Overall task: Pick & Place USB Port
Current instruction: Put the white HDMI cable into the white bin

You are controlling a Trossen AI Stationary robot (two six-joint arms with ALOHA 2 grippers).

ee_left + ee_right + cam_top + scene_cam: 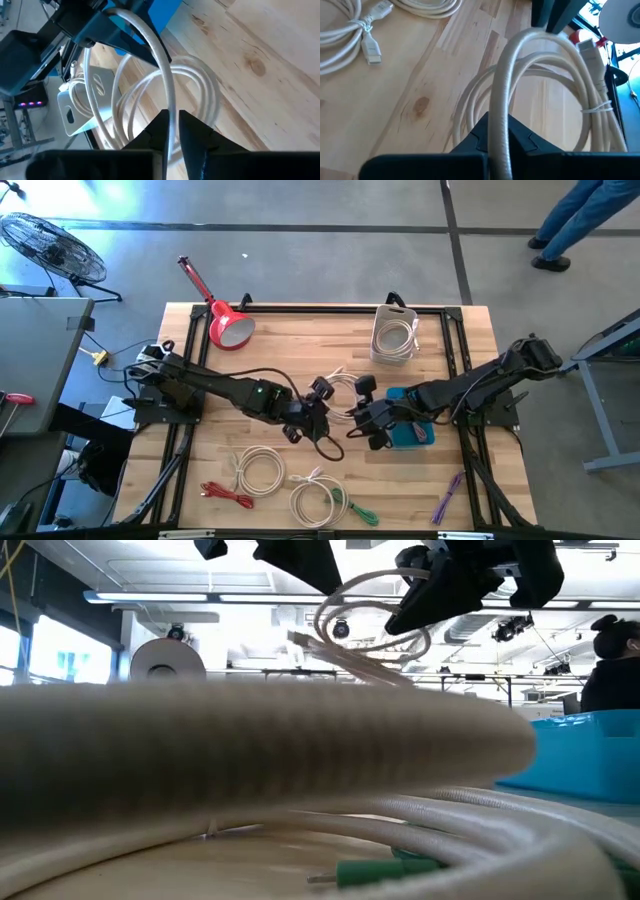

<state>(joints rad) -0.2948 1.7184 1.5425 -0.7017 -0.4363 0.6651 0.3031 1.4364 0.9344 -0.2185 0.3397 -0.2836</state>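
Note:
A white coiled USB cable [342, 383] hangs between my two grippers above the middle of the table; in the low view its coil [372, 618] is lifted clear of the table. My left gripper [325, 408] reaches in from the table's left and is shut on the cable. My right gripper [358, 417] comes from the right, just beside the blue box [412, 430], and is also shut on the cable. The cable's connector end [587, 50], bound with a tie, shows in the right wrist view. My left gripper [172, 131] pinches a single strand of the white cable [169, 102] between its two fingers, which lie across it. The coil's other loops arch away beyond the fingers, above the table. My right gripper [498, 131] pinches one strand of the same cable [499, 100] between its two fingers, across the strand. The strand arches up beyond the fingers, and the other loops hang over the wood.
A grey bin [395, 335] holding another white cable stands at the far edge, and a red lamp [225, 323] at the far left. Along the near edge lie white coils [258, 472] [315, 500], a red cable [226, 495], a green cable [355, 510] and a purple cable [447, 498].

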